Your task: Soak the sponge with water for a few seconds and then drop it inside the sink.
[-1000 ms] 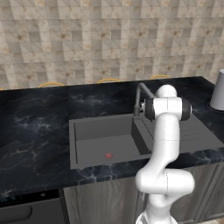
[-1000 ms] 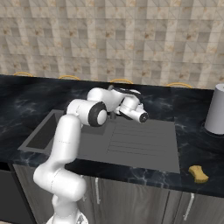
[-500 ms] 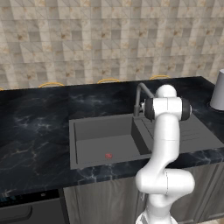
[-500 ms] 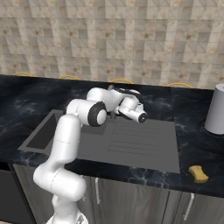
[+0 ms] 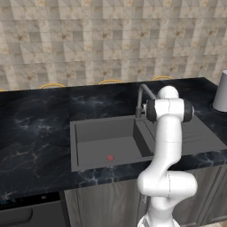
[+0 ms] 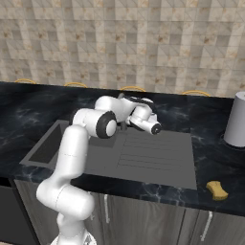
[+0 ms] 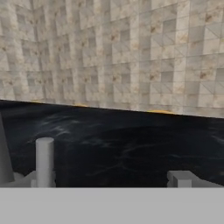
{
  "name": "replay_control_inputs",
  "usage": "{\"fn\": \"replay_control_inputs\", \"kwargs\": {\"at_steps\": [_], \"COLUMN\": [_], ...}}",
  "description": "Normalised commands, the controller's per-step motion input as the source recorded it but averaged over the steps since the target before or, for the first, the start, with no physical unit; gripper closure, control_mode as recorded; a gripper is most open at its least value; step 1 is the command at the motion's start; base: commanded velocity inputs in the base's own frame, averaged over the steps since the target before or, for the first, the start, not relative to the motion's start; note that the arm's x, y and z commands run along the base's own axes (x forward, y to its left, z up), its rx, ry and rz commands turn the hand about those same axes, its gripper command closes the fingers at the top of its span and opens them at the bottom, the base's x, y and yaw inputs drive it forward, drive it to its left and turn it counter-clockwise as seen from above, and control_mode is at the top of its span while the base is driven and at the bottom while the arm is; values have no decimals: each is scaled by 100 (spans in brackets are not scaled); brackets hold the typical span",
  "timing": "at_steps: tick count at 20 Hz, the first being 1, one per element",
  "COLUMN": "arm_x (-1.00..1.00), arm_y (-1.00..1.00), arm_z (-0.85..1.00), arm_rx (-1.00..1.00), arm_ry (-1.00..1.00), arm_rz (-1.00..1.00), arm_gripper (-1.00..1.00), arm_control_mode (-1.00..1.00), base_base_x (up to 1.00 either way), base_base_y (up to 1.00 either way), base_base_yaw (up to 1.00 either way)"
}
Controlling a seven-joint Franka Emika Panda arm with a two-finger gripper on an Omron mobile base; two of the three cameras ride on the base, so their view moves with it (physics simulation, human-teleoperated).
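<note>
Beige stone tiles cover the back wall above a black marbled surface (image 5: 35, 133) that runs across both base views. Set into it is the dark grey sink (image 5: 86, 133), with its deep basin at centre left of the left base view and its ribbed drainboard (image 6: 158, 155) at centre of the right base view. A small red spot (image 5: 109, 157) lies on the basin floor. The grey curved faucet (image 5: 142, 95) stands at the back rim of the sink, between basin and drainboard; no stream shows at its spout.

The white arm (image 5: 166, 146) rises from the lower right of the left base view and bends over the sink. In the right base view its hand (image 6: 143, 118) hangs above the drainboard, just in front of the faucet. The jaws stand fully open and hold nothing; in the hand view the two finger tips (image 7: 44, 159) rise well apart at the bottom edge, facing the surface and the tiled wall.

The sponge (image 6: 217, 189), small and yellow, lies on the surface at the lower right of the right base view, beside the sink's right front corner and well apart from the hand. A grey cylindrical vessel (image 6: 235, 125) stands at the right edge, behind the sponge.
</note>
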Motion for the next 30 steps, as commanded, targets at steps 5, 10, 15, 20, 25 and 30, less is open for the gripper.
{"fn": "replay_control_inputs", "kwargs": {"at_steps": [5,10,15,20,25,30], "arm_x": [0,0,0,-4,-7,-10], "arm_y": [-67,-69,-64,-58,-60,-58], "arm_z": [-29,-29,-35,-41,-43,-43], "arm_rx": [0,0,0,0,0,0], "arm_ry": [2,1,0,0,0,0], "arm_rz": [0,0,0,0,0,0], "arm_gripper": [-100,-100,-100,-100,-100,-100], "arm_control_mode": [-100,-100,-100,-100,-100,-100], "base_base_x": [0,0,0,0,0,0], "base_base_y": [0,0,0,0,0,0], "base_base_yaw": [0,0,0,0,0,0]}}
